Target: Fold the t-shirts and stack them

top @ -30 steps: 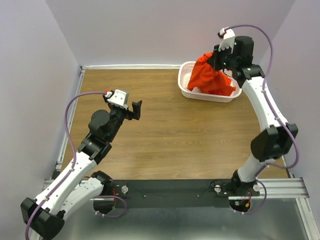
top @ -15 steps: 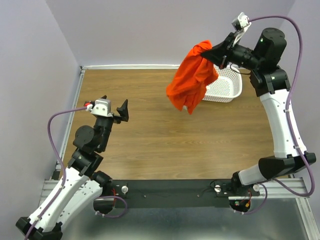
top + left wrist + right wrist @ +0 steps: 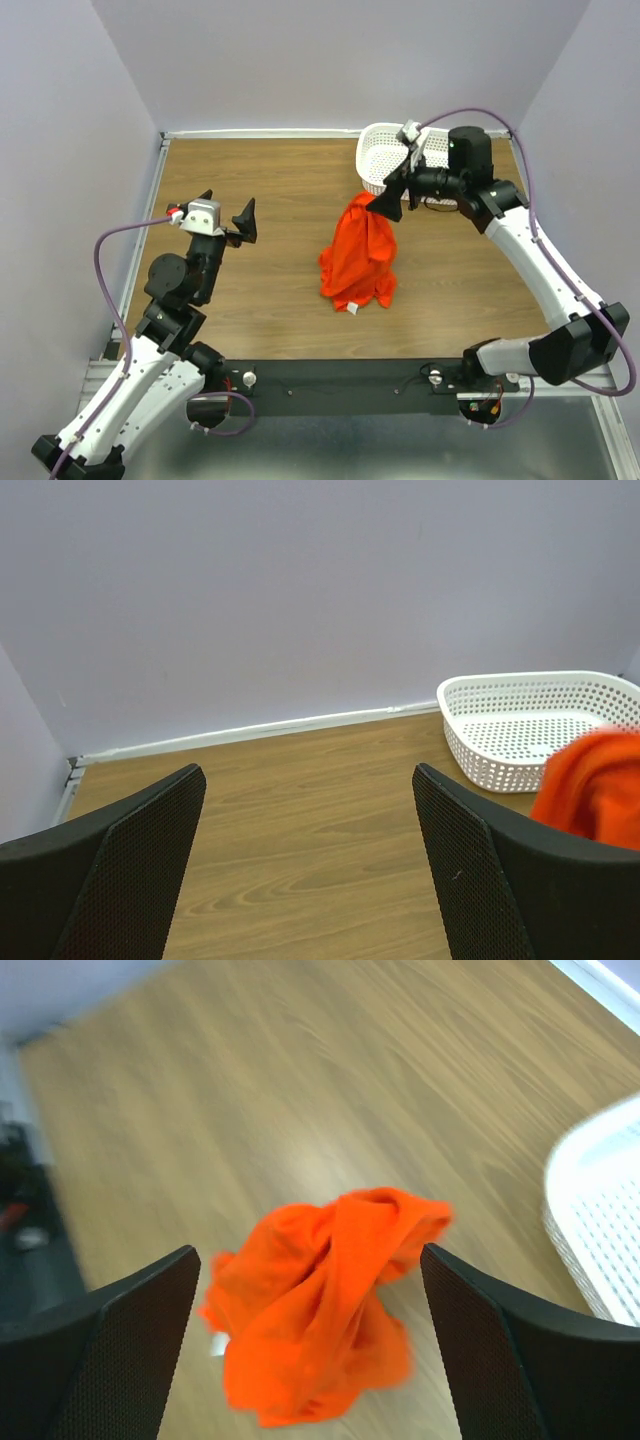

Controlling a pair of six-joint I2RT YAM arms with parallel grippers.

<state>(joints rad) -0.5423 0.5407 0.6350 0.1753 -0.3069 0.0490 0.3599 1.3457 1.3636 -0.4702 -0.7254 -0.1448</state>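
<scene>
Left arm is raised over the left side of the brown wooden surface [image 3: 280,180]. The left fingers [image 3: 228,203] are spread wide, holding nothing. Right arm reaches in from the right. The right fingers [image 3: 386,200] are also wide apart, nothing pinched. 1 bright orange-red t-shirt [image 3: 358,255] is bunched mid-surface just below them; I can't tell if they touch. It's blurred in the right wrist view and cut off in the left. White perforated plastic basket [image 3: 370,165] sits behind, at the far edge.

Crumpled orange-red t-shirt [image 3: 320,1330] lies under the right gripper [image 3: 310,1255], barring straight descent; white lattice basket [image 3: 595,1220] close at its side; wooden table [image 3: 300,830] ahead of the left gripper [image 3: 307,772] unobstructed.
</scene>
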